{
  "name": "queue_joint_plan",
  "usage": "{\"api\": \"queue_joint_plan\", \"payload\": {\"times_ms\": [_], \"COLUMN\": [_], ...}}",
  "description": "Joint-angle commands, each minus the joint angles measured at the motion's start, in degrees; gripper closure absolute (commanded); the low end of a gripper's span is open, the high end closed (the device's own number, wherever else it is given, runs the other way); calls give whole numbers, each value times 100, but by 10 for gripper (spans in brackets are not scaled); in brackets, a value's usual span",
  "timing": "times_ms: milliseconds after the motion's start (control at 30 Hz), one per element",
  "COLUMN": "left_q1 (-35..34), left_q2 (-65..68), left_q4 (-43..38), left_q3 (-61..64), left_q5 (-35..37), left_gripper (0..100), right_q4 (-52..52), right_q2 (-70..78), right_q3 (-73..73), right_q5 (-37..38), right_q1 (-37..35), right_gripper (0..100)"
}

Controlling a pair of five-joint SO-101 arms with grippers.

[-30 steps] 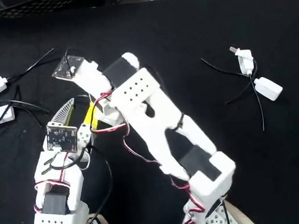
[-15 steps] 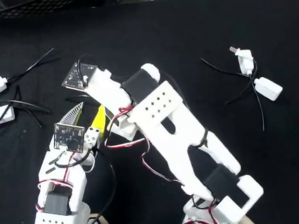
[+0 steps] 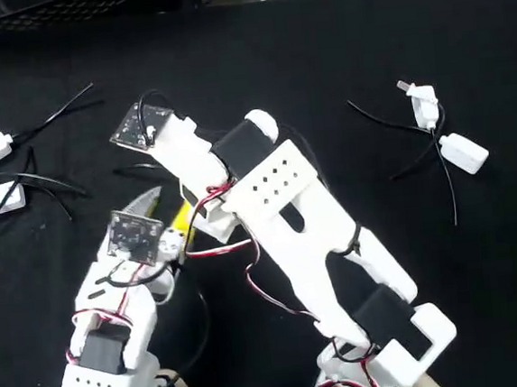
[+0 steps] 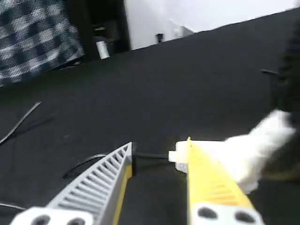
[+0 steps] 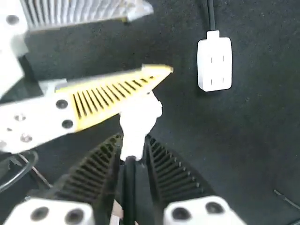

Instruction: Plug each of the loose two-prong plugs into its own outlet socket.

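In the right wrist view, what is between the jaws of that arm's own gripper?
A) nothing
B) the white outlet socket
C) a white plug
C: the right gripper has its jaws closed on the white plug, while the outlet socket lies apart from it.

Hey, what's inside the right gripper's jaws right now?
A white plug, clamped in the right gripper. A yellow finger of the left gripper crosses in front, hiding its prongs.
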Motion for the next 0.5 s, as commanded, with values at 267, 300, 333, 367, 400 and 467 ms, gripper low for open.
{"api": "queue_joint_plan", "payload": {"times_ms": [267,300,333,367,400,467], "left_q1": [-347,-488,-664,-831,-1015,-1376], "left_q2": [-18,-18,-18,-18,-9,-9], "left_q4": [-149,-141,-123,-105,-97,-97], "left_q3": [92,92,92,92,92,92], "left_q5": [-9,-9,-9,-9,-9,-9], "left_gripper": [816,816,816,816,816,816], "right_q4": [-9,-9,-9,-18,-53,-62], "right_q2": [-215,-215,-207,-207,-198,-92], "right_q3": [-4,-4,-4,-4,4,40], "right_q5": [-62,-62,-62,-62,-62,-88], "right_q1": [-79,-79,-70,-62,-53,53], "right_gripper": [987,987,987,987,987,987]}}
